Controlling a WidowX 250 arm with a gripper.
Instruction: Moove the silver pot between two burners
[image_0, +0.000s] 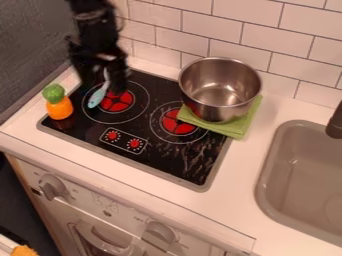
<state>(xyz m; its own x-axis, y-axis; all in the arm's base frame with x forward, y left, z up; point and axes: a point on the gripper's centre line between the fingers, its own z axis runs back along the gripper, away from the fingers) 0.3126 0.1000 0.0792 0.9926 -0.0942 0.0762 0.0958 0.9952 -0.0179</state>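
My gripper (101, 86) hangs at the upper left, over the back of the left burner (117, 101), with its fingers apart. The silver pot (217, 102) stands upright to its right, at the stove's back right corner. Under the pot lies a folded green cloth (239, 128), partly on the cooktop and partly on the counter. The right burner (179, 123) is in front and to the left of the pot, and the cloth overlaps its edge. There is a wide gap between gripper and pot.
A light-blue spoon (98, 96) lies by the left burner, just below the gripper. An orange toy with a green top (59, 104) stands at the cooktop's left edge. A sink (300, 175) is at the right, a tiled wall (220, 25) behind.
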